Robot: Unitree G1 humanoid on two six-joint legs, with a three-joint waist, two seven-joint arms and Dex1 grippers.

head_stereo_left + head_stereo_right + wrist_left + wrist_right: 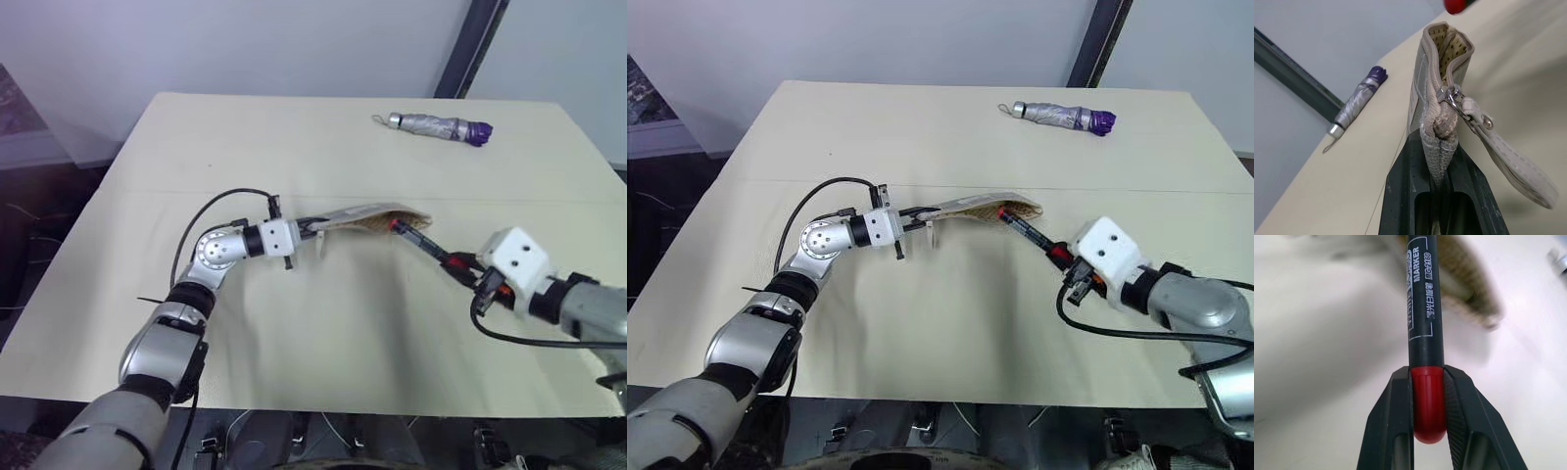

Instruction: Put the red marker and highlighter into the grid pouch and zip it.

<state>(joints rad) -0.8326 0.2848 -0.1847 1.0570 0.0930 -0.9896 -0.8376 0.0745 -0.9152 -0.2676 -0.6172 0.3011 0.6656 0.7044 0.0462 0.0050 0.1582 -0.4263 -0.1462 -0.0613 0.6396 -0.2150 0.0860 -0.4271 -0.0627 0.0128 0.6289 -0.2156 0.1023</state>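
Your left claw (1442, 161) is clamped on the zipper end of the grid pouch (377, 217), holding it off the counter (323, 333) with its mouth gaping to the right. Your right claw (1428, 404) grips the red marker (1031, 233) by its red end, the far tip at the pouch's mouth. A folded umbrella (439, 127) lies far right.

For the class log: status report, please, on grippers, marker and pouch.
Left gripper shut on grid pouch, mouth open. Right gripper shut on red marker, tip at mouth. Umbrella far off.
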